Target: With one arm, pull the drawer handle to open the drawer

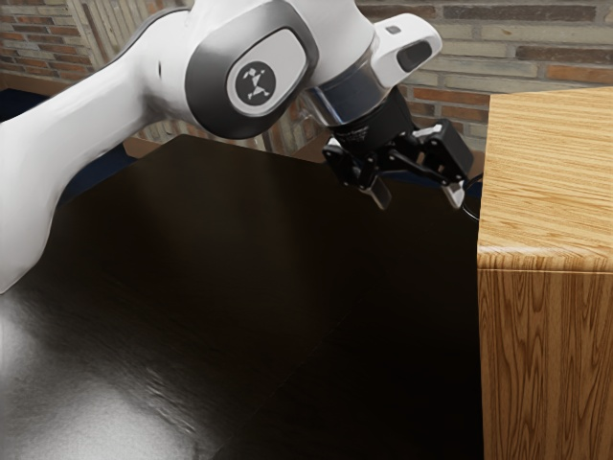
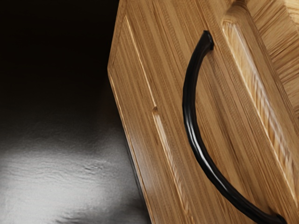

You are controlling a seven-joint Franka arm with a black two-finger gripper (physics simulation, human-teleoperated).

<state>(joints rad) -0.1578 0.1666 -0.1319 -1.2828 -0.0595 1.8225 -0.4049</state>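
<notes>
Now | tool (image 1: 417,194) open, near front edge of cabinet (image 1: 546,192) | handle (image 2: 190,126) bowed off drawer front (image 2: 140,107)

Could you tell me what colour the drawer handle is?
The handle is glossy black on the wood-grain drawer front; the wrist view shows it best.

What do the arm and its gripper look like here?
The arm has a glossy white rounded shell. A grey joint cap carries a dark round disc with a white emblem. The wrist section is dark grey, ending in a black two-finger gripper.
</notes>
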